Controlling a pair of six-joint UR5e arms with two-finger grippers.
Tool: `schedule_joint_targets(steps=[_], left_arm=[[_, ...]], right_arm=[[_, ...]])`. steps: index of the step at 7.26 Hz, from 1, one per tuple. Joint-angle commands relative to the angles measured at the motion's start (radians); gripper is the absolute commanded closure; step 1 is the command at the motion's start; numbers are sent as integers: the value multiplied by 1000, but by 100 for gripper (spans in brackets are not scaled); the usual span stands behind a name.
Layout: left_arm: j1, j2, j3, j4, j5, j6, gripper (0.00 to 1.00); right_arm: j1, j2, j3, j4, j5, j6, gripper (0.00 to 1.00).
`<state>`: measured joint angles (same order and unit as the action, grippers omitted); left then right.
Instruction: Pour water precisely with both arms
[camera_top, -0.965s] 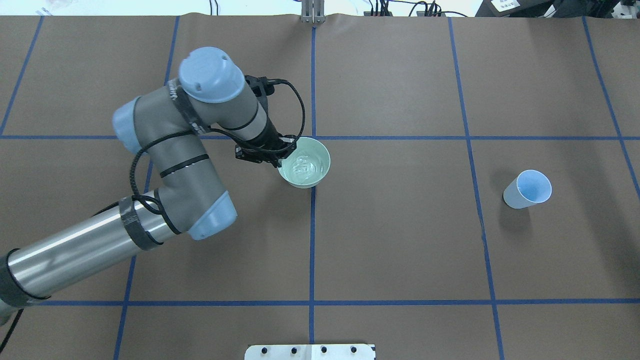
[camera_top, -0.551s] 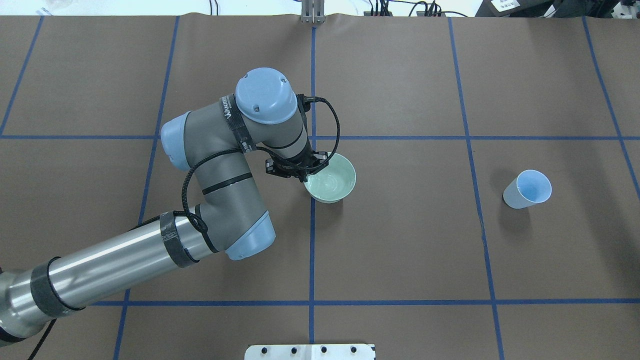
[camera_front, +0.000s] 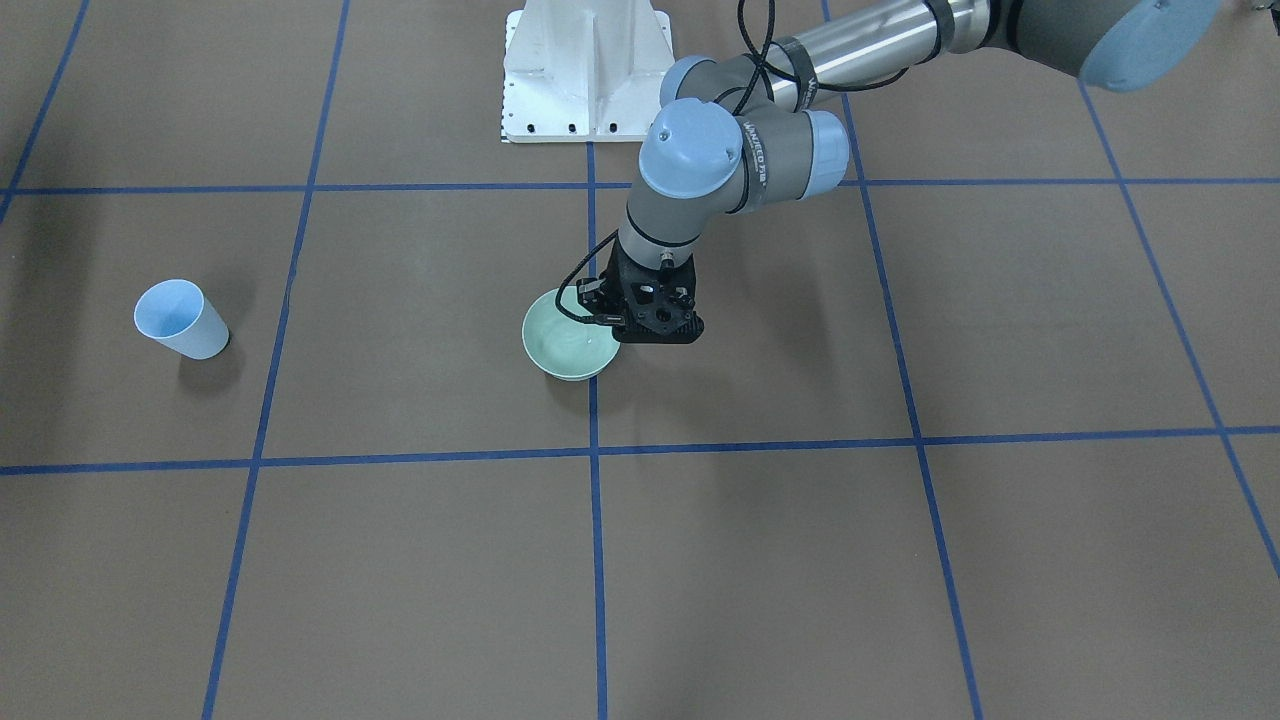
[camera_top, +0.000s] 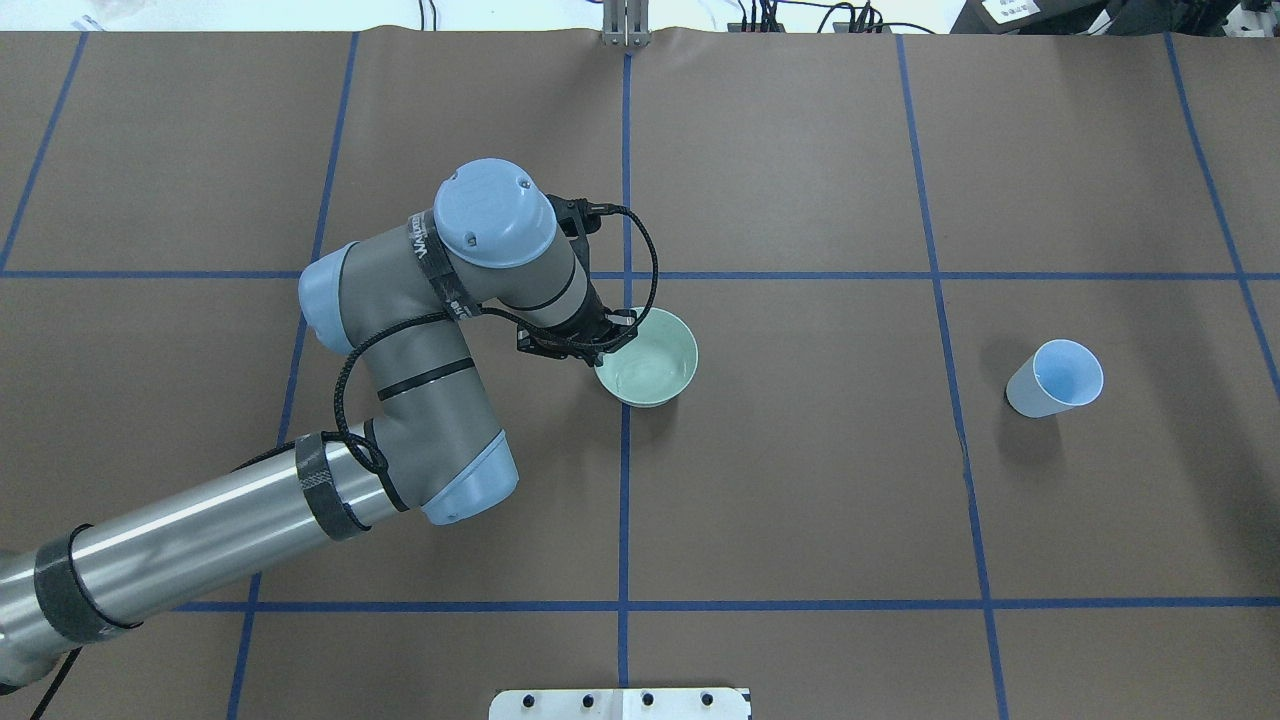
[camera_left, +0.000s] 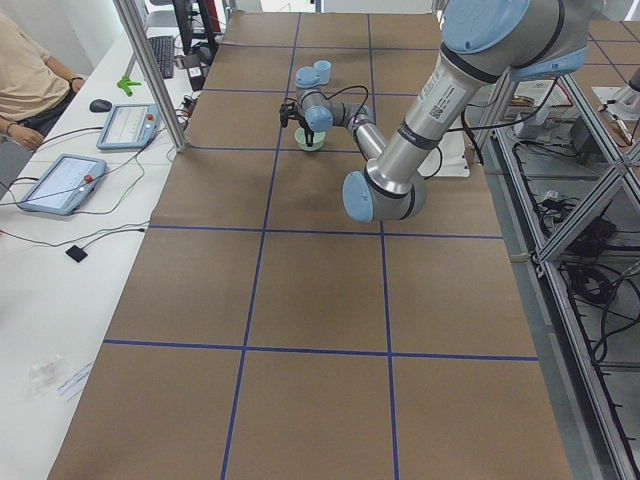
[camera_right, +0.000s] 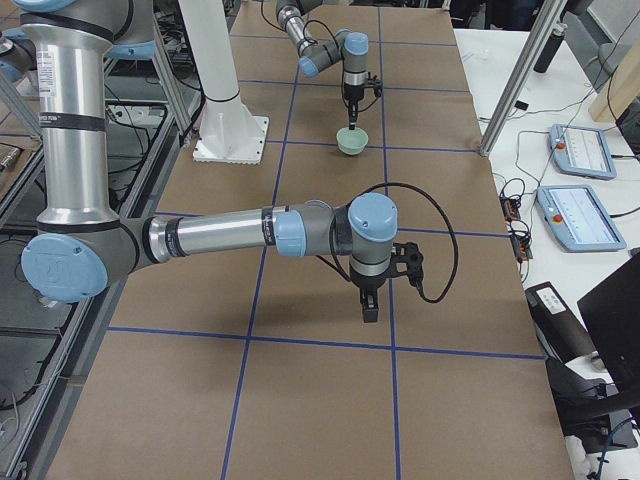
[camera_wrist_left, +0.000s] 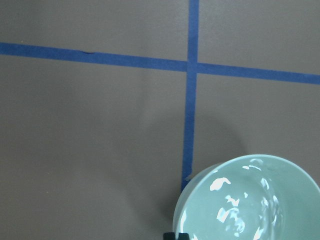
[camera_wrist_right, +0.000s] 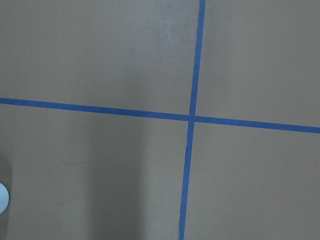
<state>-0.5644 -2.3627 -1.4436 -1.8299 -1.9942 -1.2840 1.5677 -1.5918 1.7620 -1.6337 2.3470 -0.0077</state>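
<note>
The water (camera_wrist_left: 235, 212) shows best in the left wrist view, at the lower right of the frame: white glints and a rippled sheen inside the pale green bowl (camera_wrist_left: 202, 176). The overhead view gives only a faint shine there. In that view the bowl sits just right of centre, beside a crossing of blue tape lines (camera_top: 624, 500) on the brown table (camera_top: 800, 480). No view settles whether its base touches the paper.

The left gripper (camera_top: 600, 350) is clamped on the bowl's rim, on the rim's left side in the overhead view and its right side in the front-facing view. The wrist view shows two black fingertips (camera_wrist_left: 175, 235), at the bottom edge against the rim. The left arm (camera_top: 430, 330) enters from the lower left.

A light blue cup (camera_top: 1055, 380) stands upright at the right of the overhead frame, well apart from the bowl.

The right arm (camera_right: 220, 235) appears only in the exterior right view, stretched low across mid-frame with the right gripper (camera_right: 369, 305) pointing down; whether it is clenched or released I cannot tell. Its wrist view shows only paper, a tape crossing and part of a light blue object at the left edge.

The front-facing view shows the white pedestal (camera_front: 585, 70) cut off by the top edge, at top centre. The exterior left view shows a seated person (camera_left: 30, 70) and two tablets (camera_left: 62, 183) at its left edge.
</note>
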Motion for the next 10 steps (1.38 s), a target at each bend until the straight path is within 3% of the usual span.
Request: schedule_joint_targets(steps=[1,2,3,4,5,7,8,10], left_arm=[[3,10,3,-6,-2,0,100],[6,10,12,-8,-2,0,88],[8,8,15,-8,-2,0,60],[8,8,14,-3,0,0,21],[6,7,3,-2,2,0,0],[-41,8,-70,24,-27,2,0],[-89,31,-118,61,-64,15,0],[-147,196,-309,128,-98,194,0]], right_arm=[[0,0,5,0,0,0,0],[0,0,5,0,0,0,0],[0,0,5,0,0,0,0],[0,0,5,0,0,0,0],[0,0,7,0,3,0,0],[-2,1,22,0,26,15,0],[-44,1,65,2,31,109,0],[-156,-2,157,18,22,344,0]])
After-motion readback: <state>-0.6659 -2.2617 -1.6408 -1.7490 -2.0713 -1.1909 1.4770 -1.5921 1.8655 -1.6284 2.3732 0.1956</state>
